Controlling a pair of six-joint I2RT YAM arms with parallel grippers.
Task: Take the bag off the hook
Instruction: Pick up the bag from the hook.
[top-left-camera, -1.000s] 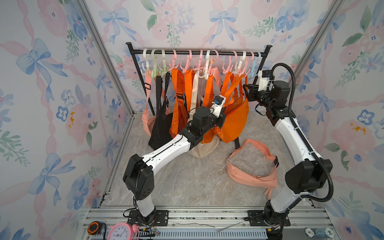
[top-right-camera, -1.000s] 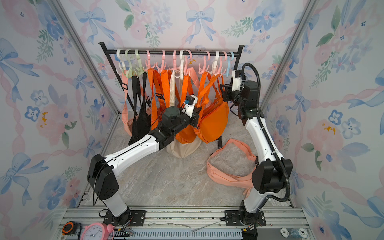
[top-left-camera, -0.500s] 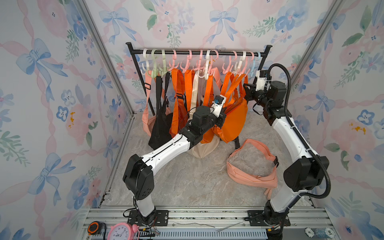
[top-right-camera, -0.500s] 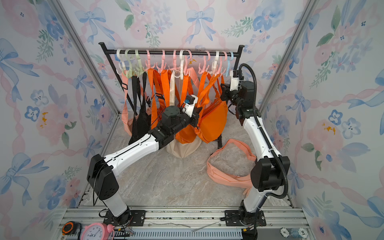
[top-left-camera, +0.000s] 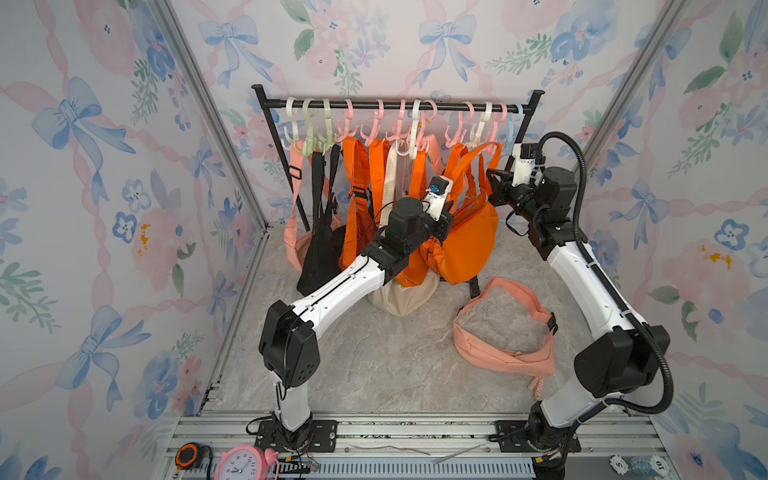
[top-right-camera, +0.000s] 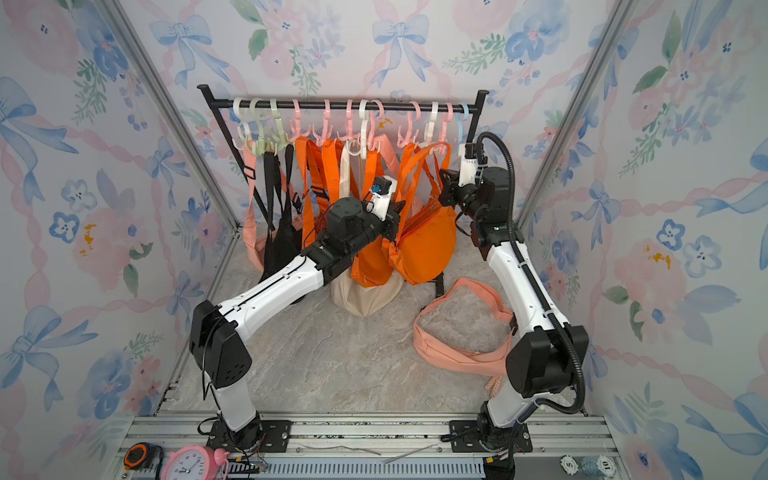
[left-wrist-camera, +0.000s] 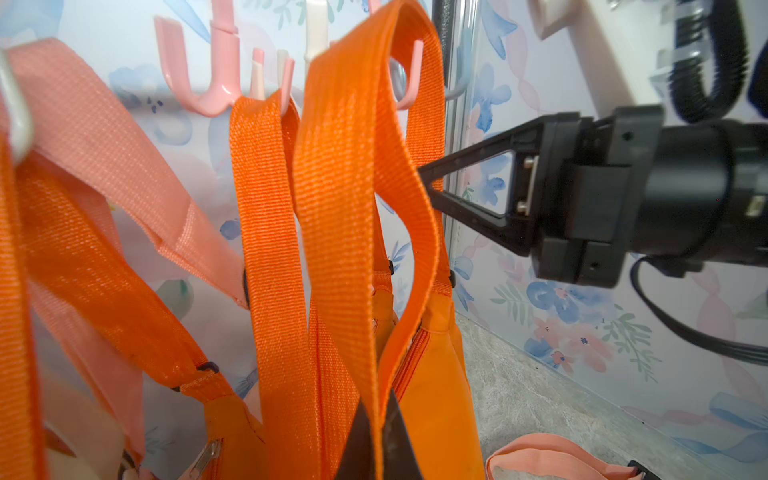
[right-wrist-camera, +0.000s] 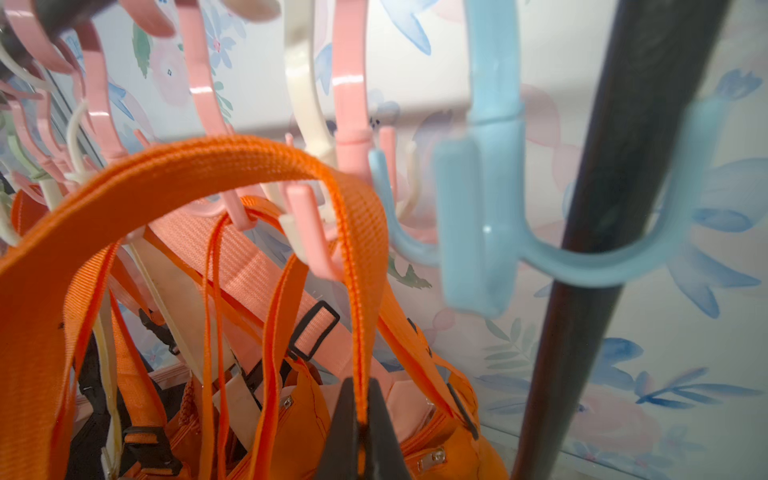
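You are looking down into a cell with floral walls. A black rail (top-left-camera: 395, 106) runs across at 12 o'clock, lined with plastic hooks and hanging bags.

Starting at about 11 o'clock, a peach bag (top-left-camera: 296, 253) hangs beside a black bag (top-left-camera: 318, 262). Several orange bags come next. Under them, near the centre, a cream bag (top-left-camera: 405, 299) rests its base on the stone-patterned floor (top-left-camera: 374, 353).

Your left arm reaches from 7 o'clock up into the middle of the rack. The left gripper (left-wrist-camera: 376, 419) is closed on the strap (left-wrist-camera: 340, 208) of the orange bag (top-left-camera: 469, 249). It grips low on the loop, close above the bag's body. In the left wrist view the webbing is pinched flat between the two dark fingers (left-wrist-camera: 353, 440).

The orange bag hangs at about 1 o'clock and is the rightmost of the hanging bags. The top of its strap arches over a pink hook (right-wrist-camera: 309, 237) near the right end of the rail. The bag is therefore not yet off the hook.

Your right arm comes in from 5 o'clock and bends toward the rack. The right gripper (right-wrist-camera: 362, 415) is also closed tight on that strap. It holds the far side of the loop, higher up and below the hook.

A blue hook (right-wrist-camera: 478, 208) hangs just to the right of the pink one, next to the rack's dark upright.

At 4 o'clock a loose peach bag (top-left-camera: 503, 353) lies on the floor with its strap curled open, near your right arm and apart from the rack.
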